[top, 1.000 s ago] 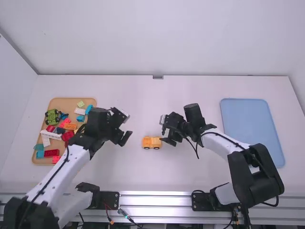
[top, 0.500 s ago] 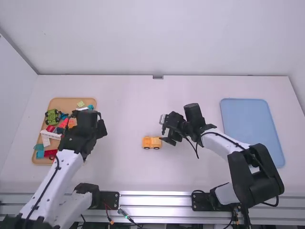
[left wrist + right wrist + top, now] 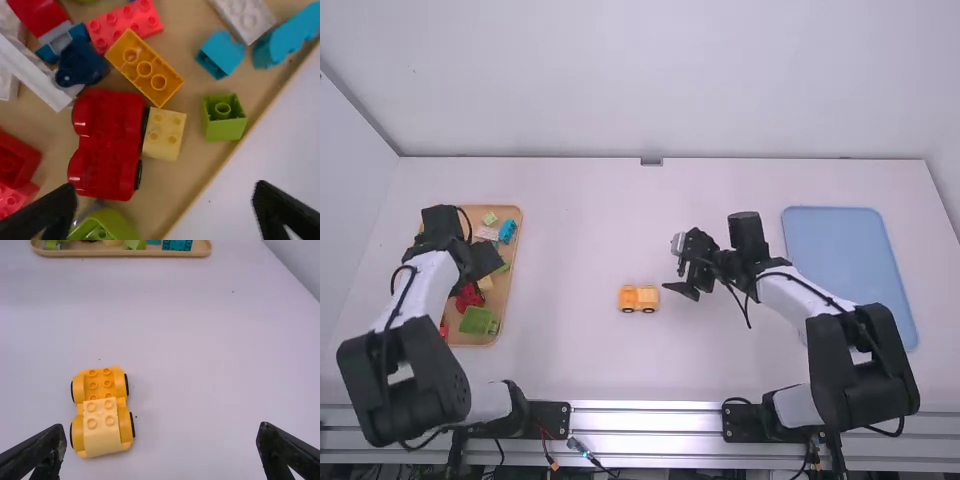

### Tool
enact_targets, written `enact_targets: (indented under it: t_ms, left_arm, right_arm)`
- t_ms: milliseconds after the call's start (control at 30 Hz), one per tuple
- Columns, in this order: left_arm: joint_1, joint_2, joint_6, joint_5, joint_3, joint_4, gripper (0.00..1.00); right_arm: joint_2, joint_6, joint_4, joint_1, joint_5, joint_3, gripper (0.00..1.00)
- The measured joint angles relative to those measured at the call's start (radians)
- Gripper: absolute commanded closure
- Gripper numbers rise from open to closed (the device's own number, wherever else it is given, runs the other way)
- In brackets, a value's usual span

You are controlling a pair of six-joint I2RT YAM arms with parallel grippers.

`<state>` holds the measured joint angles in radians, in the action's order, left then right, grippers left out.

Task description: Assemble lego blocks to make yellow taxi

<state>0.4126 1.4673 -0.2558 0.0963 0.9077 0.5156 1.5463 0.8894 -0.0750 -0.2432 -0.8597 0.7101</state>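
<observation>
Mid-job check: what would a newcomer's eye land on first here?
Probably the small yellow-orange toy car base topped with a pale yellow block, alone mid-table. Next, the multicoloured plastic blocks on the tan rounded tray at left, under the left gripper; then the flat blue rectangle at right.

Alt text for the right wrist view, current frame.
Yellow-orange toy car with a pale yellow block stacked on one end, standing on a white table near the open right claw. Beyond it, a wooden tray holds green and teal blocks, cut off by the view's edge.
</observation>
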Motion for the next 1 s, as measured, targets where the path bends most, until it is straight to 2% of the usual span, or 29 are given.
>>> enact_targets:
  t_ms: [100,133,233,433,1000]
  left_arm:
    - [0.001,0.09,0.033,-0.039,0.04,0.008,0.2]
    - [-0.001,0.132,0.042,-0.048,0.064,0.021,0.3]
    - [0.0,0.204,0.052,-0.061,0.113,0.052,0.37]
    - [0.0,0.278,0.073,-0.068,0.152,0.048,0.38]
    - [0.005,0.28,0.104,-0.039,0.137,0.006,0.4]
  right_arm:
    - [0.0,0.0,0.0,0.034,-0.048,0.0,0.01]
    - [0.0,0.0,0.0,0.046,-0.067,0.0,0.01]
    - [0.0,0.0,0.0,0.06,-0.095,0.0,0.01]
    - [0.0,-0.001,0.0,0.061,-0.118,0.0,0.01]
    - [0.0,-0.001,0.0,0.061,-0.126,0.0,0.01]
